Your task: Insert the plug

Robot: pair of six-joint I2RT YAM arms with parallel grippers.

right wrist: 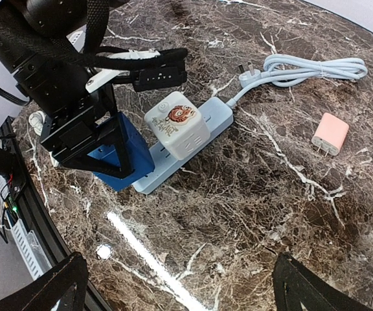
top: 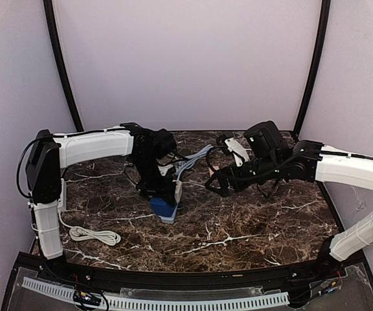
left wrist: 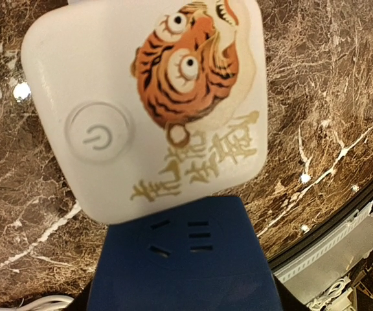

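Two arms reach over a marbled table (top: 238,233). The left gripper (right wrist: 118,162) points down from its bent arm, its fingers closed partway around a blue plug block (right wrist: 135,139). The block stands on the end of a pale blue power strip (right wrist: 199,133), just beside a white tiger-print cube (left wrist: 147,110). The right gripper (top: 215,184) hovers above the table, jaws spread wide, holding nothing.
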